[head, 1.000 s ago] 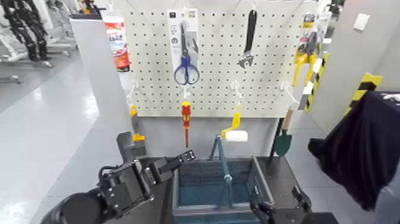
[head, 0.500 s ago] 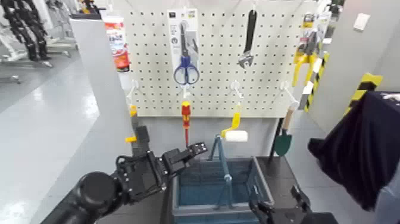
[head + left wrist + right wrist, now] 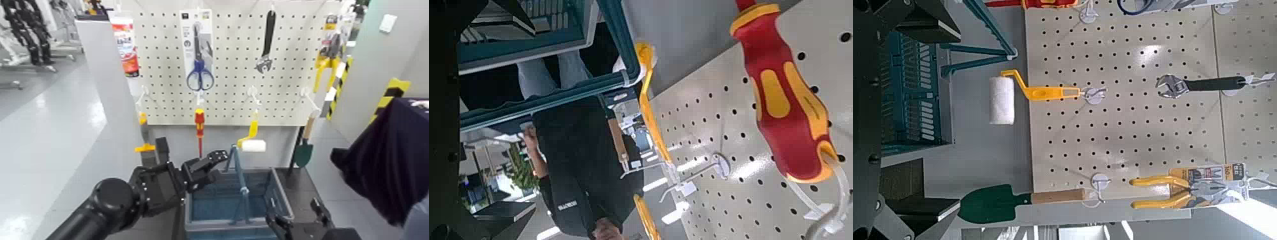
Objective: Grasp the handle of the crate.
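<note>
One thin teal-blue arched handle (image 3: 240, 183) stands upright over the grey-rimmed, blue-slatted plastic crate (image 3: 281, 195), its long axis running from 12 to 6 o'clock. At its 9 o'clock, the black left gripper (image 3: 214, 165) hovers just beside it, fingers apart. The low right gripper (image 3: 300, 223) is parted too.

My left tool (image 3: 214, 161) looks like matt black plastic. The crate (image 3: 233, 199) has slatted teal plastic walls under a smooth grey rim, and its handle (image 3: 239, 173) is a thin teal plastic bar. The pegboard (image 3: 230, 57) is a matt cream perforated sheet. On it, the screwdriver (image 3: 784, 95) has a glossy red and yellow grip, the paint roller (image 3: 1003, 100) a soft white sleeve, and the wrench (image 3: 1198, 85) reads as bare metal with a black handle. The floor (image 3: 45, 115) is glossy.
</note>
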